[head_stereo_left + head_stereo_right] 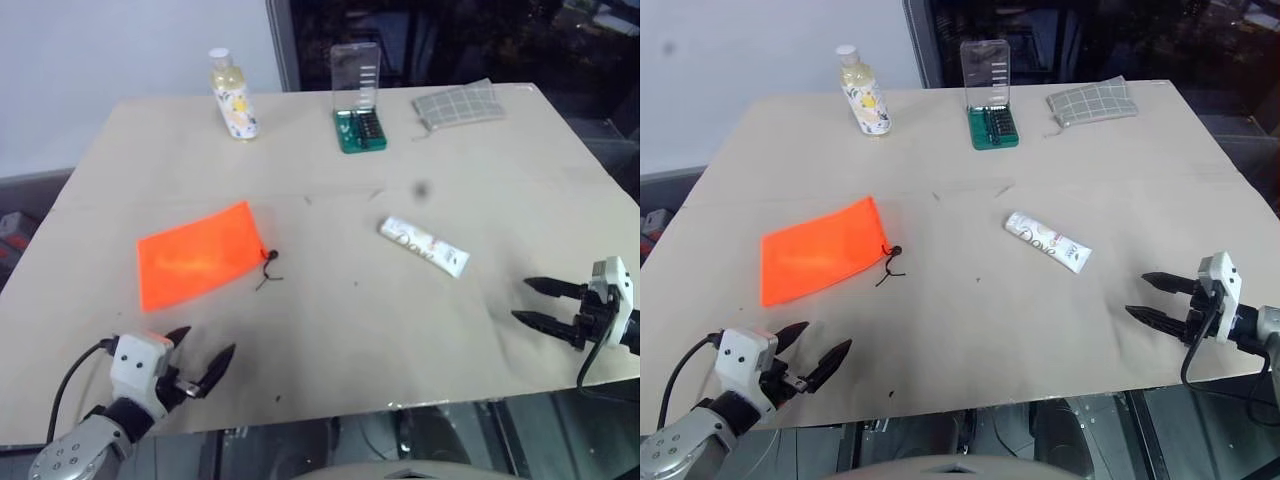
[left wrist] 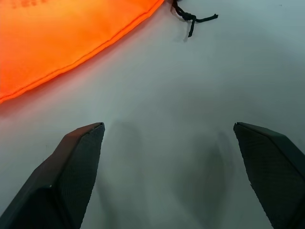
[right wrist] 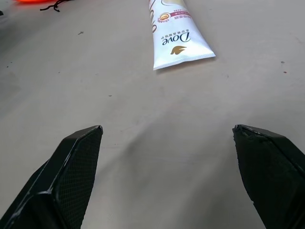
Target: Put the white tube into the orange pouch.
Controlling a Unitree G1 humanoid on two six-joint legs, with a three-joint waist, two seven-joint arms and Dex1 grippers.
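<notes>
You have a beige surface. The orange pouch is bright neon orange with a black cord at its corner. The white tube is white with dark script and a small red and gold mark. The bottle is pale yellow with a white cap and speckled print. The case is green with a clear lid. The cloth is grey with a pale check. Both end effectors, left and right, have black fingers on white housings.

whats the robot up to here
Nothing is held yet. The white tube lies loose on the table, apart from the flat orange pouch. The right gripper hangs open near the tube, the left gripper open just short of the pouch.
</notes>
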